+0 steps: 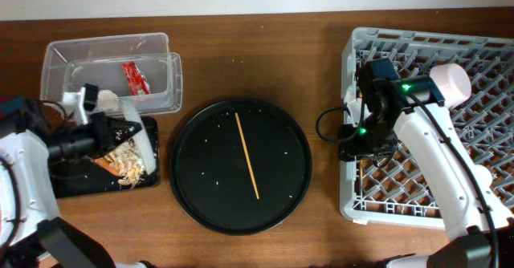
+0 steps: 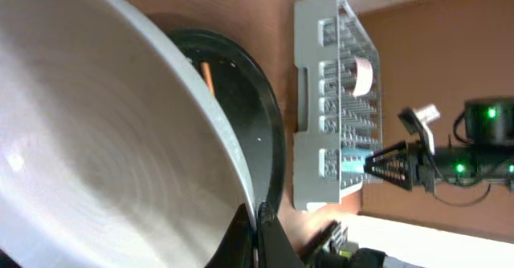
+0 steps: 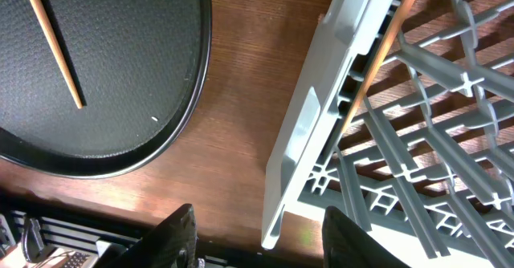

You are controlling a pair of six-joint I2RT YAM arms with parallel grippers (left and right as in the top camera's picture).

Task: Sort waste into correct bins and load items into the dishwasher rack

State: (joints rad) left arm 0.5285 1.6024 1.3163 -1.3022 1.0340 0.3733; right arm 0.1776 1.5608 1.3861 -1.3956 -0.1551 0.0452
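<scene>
Well, left gripper [image 2: 257, 221] pinches plate [image 2: 104, 140] — right gripper [image 3: 259, 236] half open, empty.

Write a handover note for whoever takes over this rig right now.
Left tool shut on plate, tilted over black bin with scraps.
Right tool open, empty, at rack edge.
Done: wrapper in tub; bowl, cup, one chopstick in rack.
Left: rack the plate and the other chopstick, lying on the round tray.

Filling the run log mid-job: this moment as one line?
left fingers shut on plate, tilted over black tray | right fingers open over rack edge | chopstick on round tray | wrapper in tub
</scene>
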